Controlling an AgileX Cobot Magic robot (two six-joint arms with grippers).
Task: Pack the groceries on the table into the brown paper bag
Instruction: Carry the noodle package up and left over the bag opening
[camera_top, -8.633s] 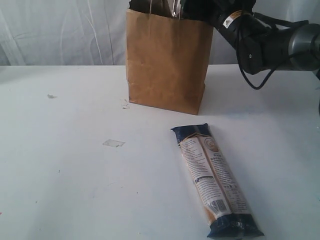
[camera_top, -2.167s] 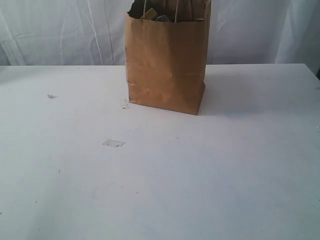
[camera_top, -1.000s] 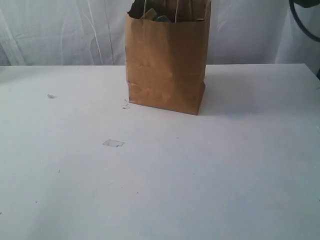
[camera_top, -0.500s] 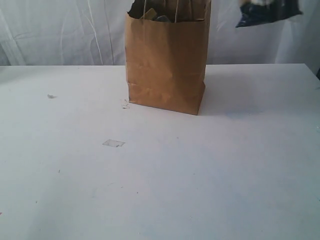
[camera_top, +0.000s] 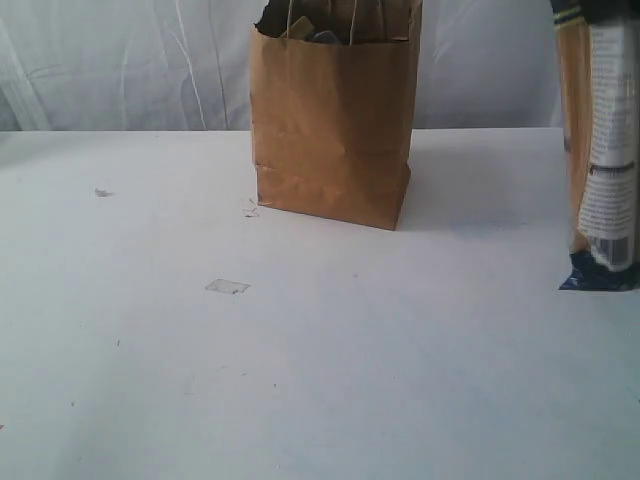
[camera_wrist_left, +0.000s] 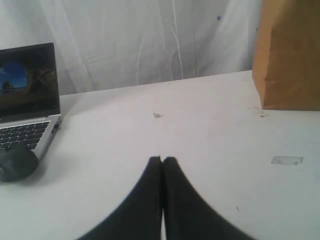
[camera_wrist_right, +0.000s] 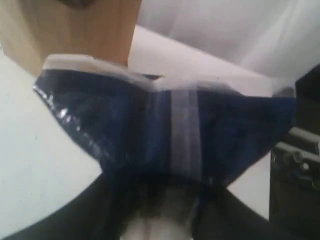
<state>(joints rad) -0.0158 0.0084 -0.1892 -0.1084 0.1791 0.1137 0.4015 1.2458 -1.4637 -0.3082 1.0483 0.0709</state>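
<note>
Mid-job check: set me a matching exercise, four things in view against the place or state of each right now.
Things:
1 long pasta packet
2 brown paper bag
3 left gripper
4 laptop

Place or state:
A shut, holding nothing
B lid open, screen lit
C upright at the exterior view's right edge
D standing on the table, items showing at its top

Pairs: 1-C, 2-D, 3-A, 4-B

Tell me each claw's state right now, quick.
Left claw: shut, empty.
Right claw: shut on the pasta packet.
</note>
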